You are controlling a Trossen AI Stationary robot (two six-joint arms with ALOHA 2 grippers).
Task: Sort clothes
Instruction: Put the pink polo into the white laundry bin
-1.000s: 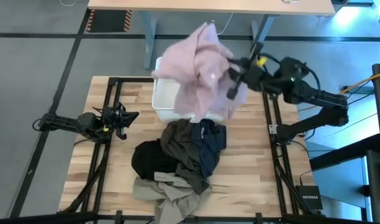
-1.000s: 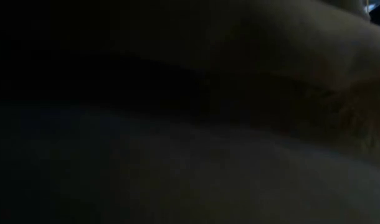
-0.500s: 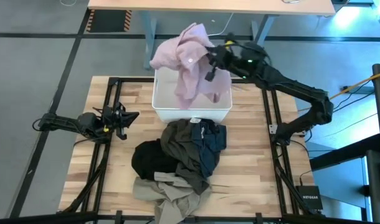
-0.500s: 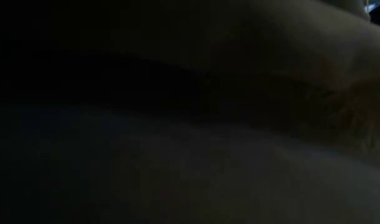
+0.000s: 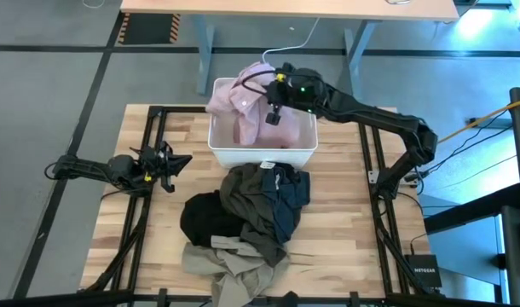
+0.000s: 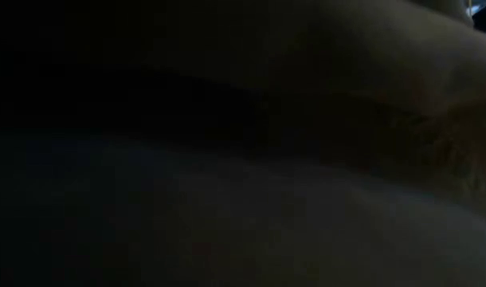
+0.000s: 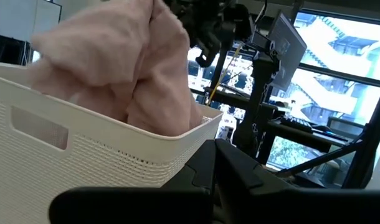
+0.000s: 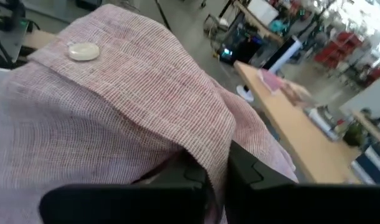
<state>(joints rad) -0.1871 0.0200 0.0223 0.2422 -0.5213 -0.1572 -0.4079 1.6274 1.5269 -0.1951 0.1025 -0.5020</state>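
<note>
My right gripper (image 5: 274,107) is over the white bin (image 5: 262,154) at the table's far side, shut on the pale pink checked shirt (image 5: 241,104). The shirt also shows in the right wrist view (image 8: 115,106) and in the left wrist view (image 7: 121,68). The dark olive garment (image 5: 251,209), the black one (image 5: 205,220) and the khaki-beige one (image 5: 230,264) lie heaped on the table's middle and near part, with a dark blue piece (image 5: 287,192) among them. My left gripper (image 5: 182,160) waits shut at the table's left, touching nothing. My right gripper pinches a bunched fold of the pink shirt (image 8: 205,152) between its two fingers, near a buttoned band. It comes slanting down from the table's right. The shirt hangs slack below the fingers, its lower part inside the bin and its bulk over the bin's far left corner.
The low view is dark, with cloth lying close against the camera. A wooden desk (image 5: 286,7) stands beyond the table's far edge. Bare wood shows at the table's left (image 5: 158,213) and right (image 5: 345,213).
My right gripper has gone toward the table's left and down over the bin, still shut on the pink shirt. The shirt, spread wide and high a second ago, has bunched up and sunk into the bin.
</note>
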